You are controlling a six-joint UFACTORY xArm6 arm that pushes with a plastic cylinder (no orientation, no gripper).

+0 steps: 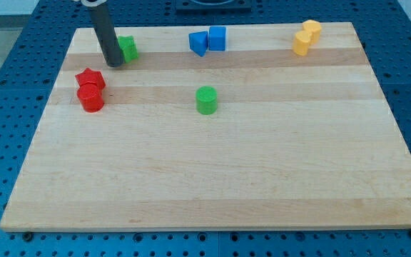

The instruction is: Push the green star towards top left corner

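With my tip (113, 64) touching the left side of the green star (128, 48) near the far-left corner, the push appears underway; next requires repositioning to its right; no gripper fitted.

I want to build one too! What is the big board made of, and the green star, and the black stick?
The board looks like pale wood: long plank strips with grain, a smooth matte finish. The green star seems to be plastic or painted wood, since its colour is solid and even. The rod is dark and smooth, probably metal or plastic; my tip rests just left of the star.
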